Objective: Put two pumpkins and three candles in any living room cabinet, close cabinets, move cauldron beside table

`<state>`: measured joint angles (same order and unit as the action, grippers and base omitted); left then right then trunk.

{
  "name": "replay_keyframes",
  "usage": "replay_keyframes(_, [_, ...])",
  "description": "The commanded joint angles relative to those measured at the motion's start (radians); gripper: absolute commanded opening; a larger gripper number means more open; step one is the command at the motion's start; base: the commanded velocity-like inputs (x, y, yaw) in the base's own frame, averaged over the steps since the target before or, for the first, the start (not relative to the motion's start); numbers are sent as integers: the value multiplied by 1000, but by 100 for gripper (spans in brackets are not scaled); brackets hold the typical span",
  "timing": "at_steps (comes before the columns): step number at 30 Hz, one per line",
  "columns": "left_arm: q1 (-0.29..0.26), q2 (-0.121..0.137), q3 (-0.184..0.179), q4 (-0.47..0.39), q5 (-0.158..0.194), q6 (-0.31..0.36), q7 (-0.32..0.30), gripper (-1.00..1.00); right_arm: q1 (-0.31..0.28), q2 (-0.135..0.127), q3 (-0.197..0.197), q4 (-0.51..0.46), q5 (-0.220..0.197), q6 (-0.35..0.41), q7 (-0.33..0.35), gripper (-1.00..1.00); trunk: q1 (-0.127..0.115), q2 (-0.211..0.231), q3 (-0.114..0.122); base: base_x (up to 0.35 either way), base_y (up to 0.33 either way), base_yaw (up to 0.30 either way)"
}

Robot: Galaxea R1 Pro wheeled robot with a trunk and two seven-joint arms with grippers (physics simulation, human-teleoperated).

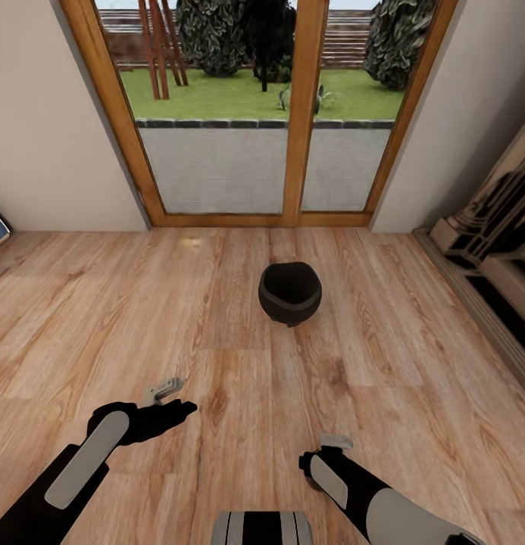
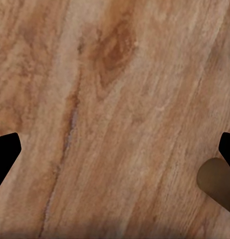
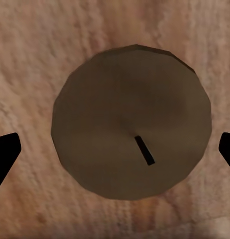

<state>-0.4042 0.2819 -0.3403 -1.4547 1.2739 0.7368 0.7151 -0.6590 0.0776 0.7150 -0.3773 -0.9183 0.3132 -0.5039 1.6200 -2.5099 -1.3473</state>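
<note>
No legible text or markings anywhere

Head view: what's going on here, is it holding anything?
Nothing is held. The robot faces a glass patio door with a black cauldron upright on the wooden floor ahead of it, untouched. Both arms hang low over the floor: the left gripper is open above bare planks, and the right gripper is open straight above a small round candle, seen top-down with its wick, not yet grasped.
</note>
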Motion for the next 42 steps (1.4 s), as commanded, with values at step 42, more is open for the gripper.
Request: replay_keyframes(42, [-1,-3,-5,2,10,-2,10,100,-1,-6,6,0,-7,-46,-7,100,8,-5,-70,0,0,0])
